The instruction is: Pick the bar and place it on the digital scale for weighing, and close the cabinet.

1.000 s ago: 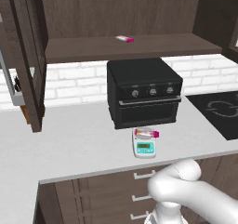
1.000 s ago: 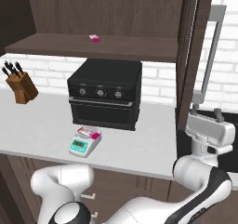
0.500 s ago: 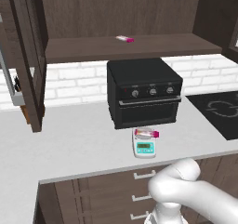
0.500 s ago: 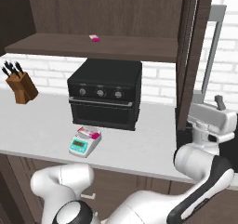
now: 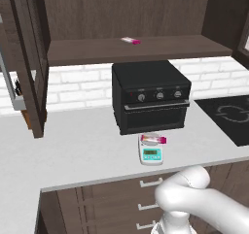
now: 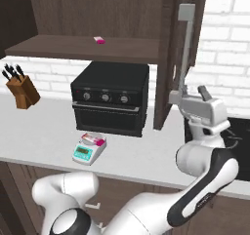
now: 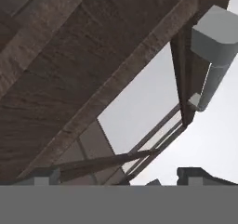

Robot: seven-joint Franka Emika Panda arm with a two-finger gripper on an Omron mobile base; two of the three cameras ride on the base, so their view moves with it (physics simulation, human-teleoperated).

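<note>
The magenta bar (image 5: 153, 140) (image 6: 93, 140) lies on the round plate of the white and teal digital scale (image 5: 151, 154) (image 6: 87, 152), in front of the toaster oven. The cabinet's right door (image 6: 171, 58) stands swung out, its silver handle (image 6: 186, 48) (image 7: 211, 56) facing my hand. My gripper (image 6: 175, 98) (image 7: 121, 179) is raised beside the door's lower outer edge, open, with nothing between its fingertips (image 7: 46, 176). The hand view looks up along the door's wood frame and glass panel (image 7: 139, 107). The left door (image 5: 29, 63) also hangs open.
A black toaster oven (image 5: 150, 102) (image 6: 110, 98) stands behind the scale. A paler look-alike bar (image 5: 130, 41) (image 6: 99, 40) rests on the shelf above it. A knife block (image 6: 24, 90) sits at the left, a black cooktop (image 5: 226, 114) at the right.
My hand has risen and moved left, closer to the open right door's lower edge. The bar, the scale and the left door have stayed put, but the right door has swung.
</note>
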